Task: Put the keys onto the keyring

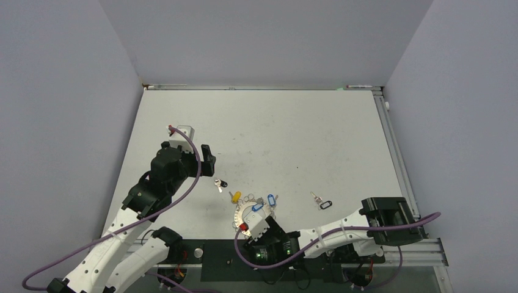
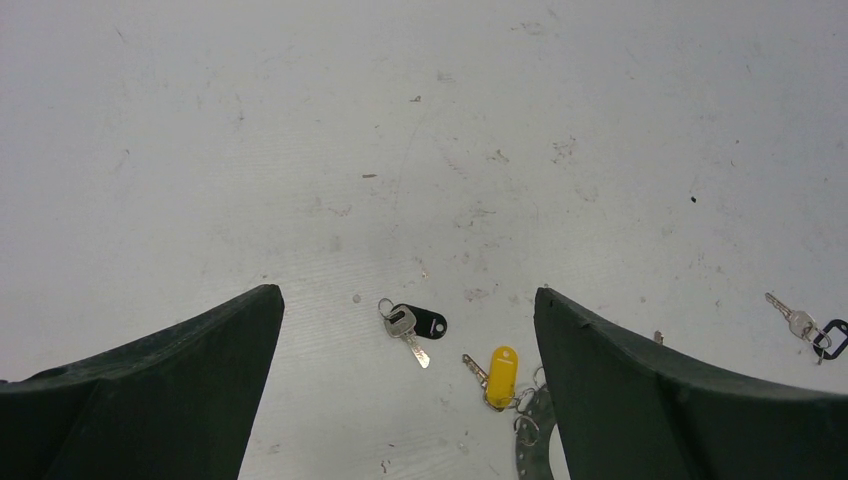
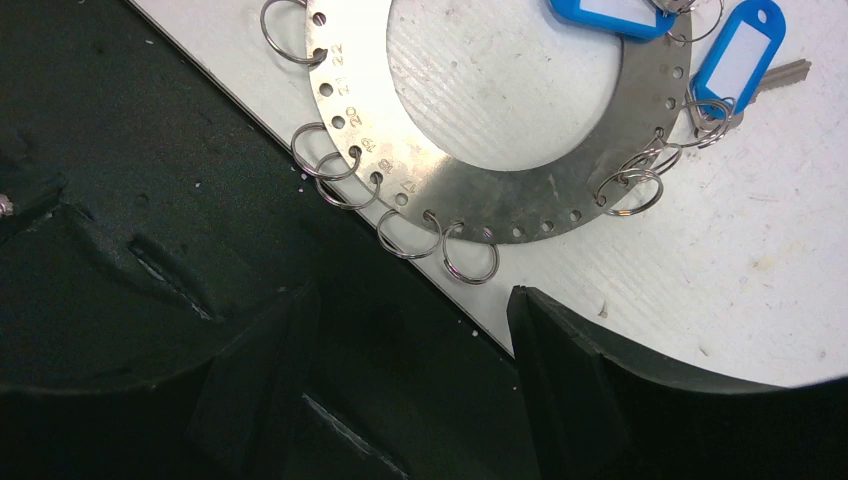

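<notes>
The keyring (image 3: 470,196), a wide flat silver ring rimmed with small wire loops, lies at the table's near edge (image 1: 249,213). Two blue-tagged keys (image 3: 738,55) hang on its far side. My right gripper (image 3: 412,296) hovers open just short of the ring, over the dark table edge, with nothing between its fingers. A black-tagged key (image 2: 415,323) and a yellow-tagged key (image 2: 500,375) lie loose on the table. The yellow one touches the ring's loops (image 2: 535,440). My left gripper (image 2: 408,295) hangs open above and behind these two keys (image 1: 207,160).
Another silver key with a black tag (image 1: 321,202) lies to the right of the keyring, also seen as a key at the right edge (image 2: 808,328). The black base strip (image 3: 150,250) borders the white tabletop (image 1: 275,134).
</notes>
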